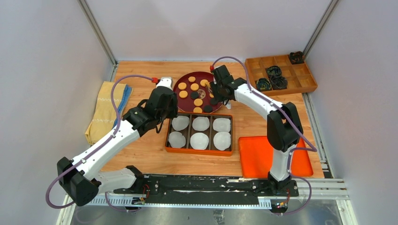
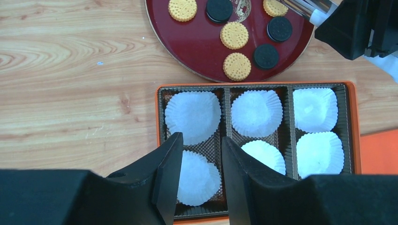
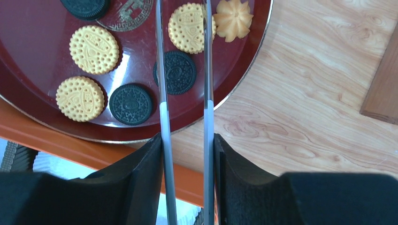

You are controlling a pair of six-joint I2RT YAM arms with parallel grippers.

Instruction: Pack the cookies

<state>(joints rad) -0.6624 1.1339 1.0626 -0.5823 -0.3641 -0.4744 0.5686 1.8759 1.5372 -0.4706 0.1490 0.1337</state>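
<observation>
Tan and black cookies (image 1: 194, 87) lie on a dark red plate (image 1: 187, 104) at the middle back. My right gripper (image 1: 217, 93) is shut on metal tongs (image 3: 160, 70). The tong arms reach over the plate's right side and straddle a tan cookie (image 3: 187, 28). A black cookie (image 3: 175, 71) lies under them and a knobbly one (image 3: 233, 18) to the right. My left gripper (image 2: 202, 140) is open and empty above the left end of the orange box (image 2: 157, 117), which holds several white paper cups (image 2: 193, 115) with no cookies in them.
A yellow towel (image 1: 105, 110) lies at the left. A flat orange lid (image 1: 263, 154) lies right of the box (image 1: 199, 151). A wooden compartment tray (image 1: 281, 72) with black items stands at the back right. Grey walls close in three sides.
</observation>
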